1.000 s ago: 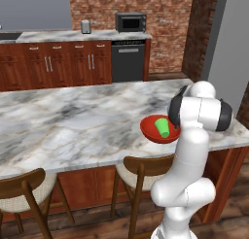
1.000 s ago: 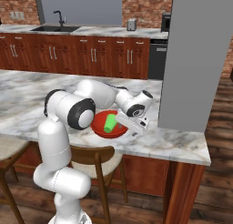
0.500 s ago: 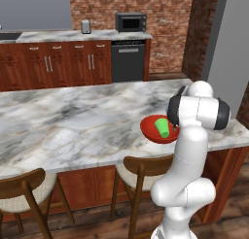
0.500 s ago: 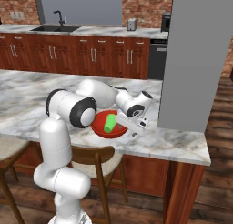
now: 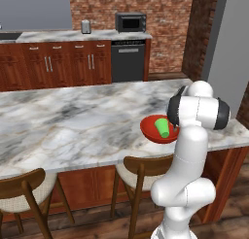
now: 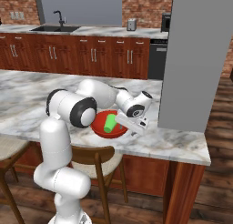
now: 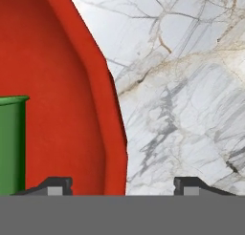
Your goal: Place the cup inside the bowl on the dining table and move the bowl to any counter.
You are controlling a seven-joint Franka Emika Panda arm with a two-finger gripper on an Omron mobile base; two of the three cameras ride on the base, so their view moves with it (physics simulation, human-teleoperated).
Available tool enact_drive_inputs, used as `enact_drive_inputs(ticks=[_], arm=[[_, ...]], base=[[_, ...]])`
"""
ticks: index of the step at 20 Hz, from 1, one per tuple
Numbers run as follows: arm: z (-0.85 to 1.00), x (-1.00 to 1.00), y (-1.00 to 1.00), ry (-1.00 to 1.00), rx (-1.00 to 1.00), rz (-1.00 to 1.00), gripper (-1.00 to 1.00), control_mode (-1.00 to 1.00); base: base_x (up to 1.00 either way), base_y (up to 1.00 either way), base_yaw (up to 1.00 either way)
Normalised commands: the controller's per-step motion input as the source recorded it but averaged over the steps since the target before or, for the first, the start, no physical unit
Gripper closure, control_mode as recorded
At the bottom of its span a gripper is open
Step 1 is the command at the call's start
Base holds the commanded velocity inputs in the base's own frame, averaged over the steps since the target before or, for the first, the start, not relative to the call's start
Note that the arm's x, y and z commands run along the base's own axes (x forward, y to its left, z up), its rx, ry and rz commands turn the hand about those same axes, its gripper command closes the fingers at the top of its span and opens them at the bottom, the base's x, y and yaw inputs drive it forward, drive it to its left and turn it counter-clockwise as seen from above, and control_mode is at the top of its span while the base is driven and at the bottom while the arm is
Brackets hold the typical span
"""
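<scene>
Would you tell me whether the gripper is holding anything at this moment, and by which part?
Nothing is held. The gripper is open, its fingertips straddling the rim of the bowl without closing; the cup lies on its side inside.

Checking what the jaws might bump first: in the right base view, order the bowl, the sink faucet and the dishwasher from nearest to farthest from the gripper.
1. The bowl, right beside the gripper on the dining table.
2. The dishwasher, under the far counter, behind the gripper.
3. The sink faucet, far left on that counter.
</scene>
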Motion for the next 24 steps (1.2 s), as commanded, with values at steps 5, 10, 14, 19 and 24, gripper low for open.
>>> enact_drive_inputs(ticks=[5, 10, 14, 19, 24], arm=[[0.00, 0.00, 0.00, 0.00, 0.00, 0.00, 1.00, -1.00], [0.00, 0.00, 0.00, 0.00, 0.00, 0.00, 1.00, -1.00], [0.00, 0.00, 0.00, 0.00, 0.00, 0.00, 1.00, -1.00], [0.01, 0.00, 0.00, -0.01, 0.00, 0.00, 1.00, -1.00], [0.09, 0.00, 0.00, 0.00, 0.00, -0.01, 1.00, -1.00]], base=[[0.00, 0.00, 0.00], [0.00, 0.00, 0.00], [0.00, 0.00, 0.00], [0.00, 0.00, 0.00], [0.00, 0.00, 0.00]])
